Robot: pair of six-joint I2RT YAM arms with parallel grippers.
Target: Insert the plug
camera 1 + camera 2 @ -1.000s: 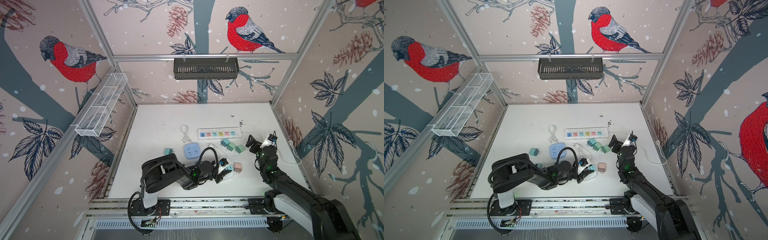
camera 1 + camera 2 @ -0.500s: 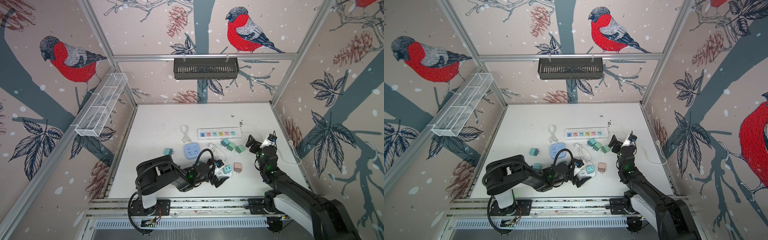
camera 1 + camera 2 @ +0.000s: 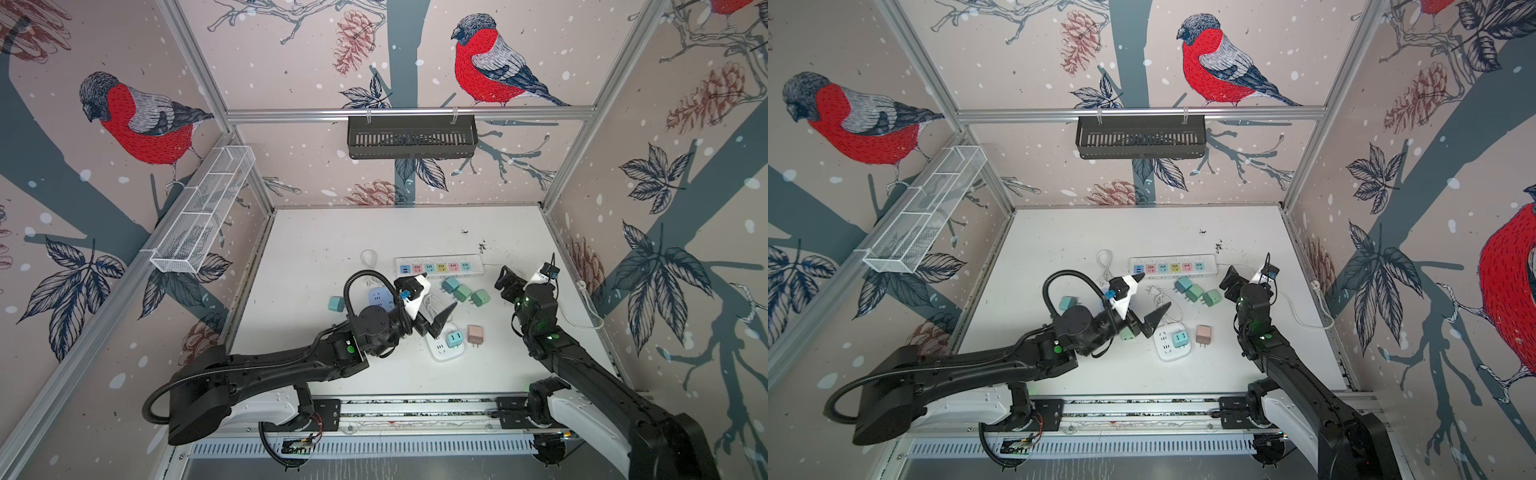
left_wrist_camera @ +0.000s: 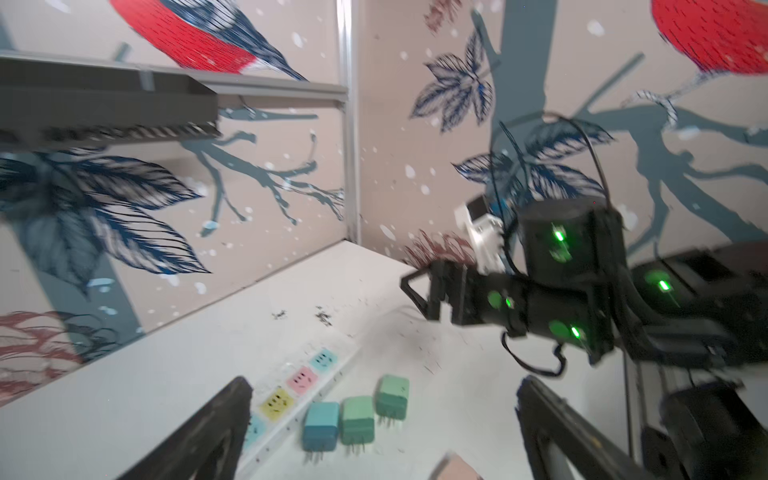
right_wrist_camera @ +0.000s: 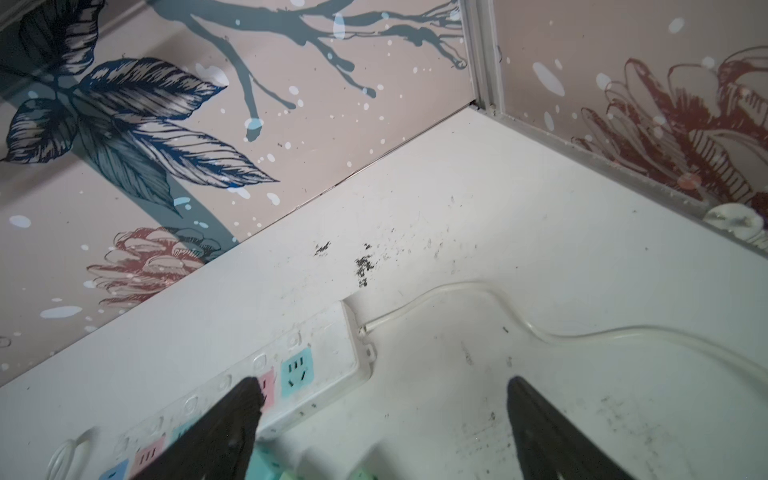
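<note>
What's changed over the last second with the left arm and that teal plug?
The left gripper let go of the teal plug, opened wide and drew up and away from it. The plug now sits in the white square socket. The right gripper stayed open by the power strip; the loose plugs did not move.

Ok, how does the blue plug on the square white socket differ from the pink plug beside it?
The blue plug sits on the square white socket; the pink plug lies on the table beside it. The pink plug's prongs show; the blue plug's are hidden. Both are small cube-shaped plugs, and neither is held.
</note>
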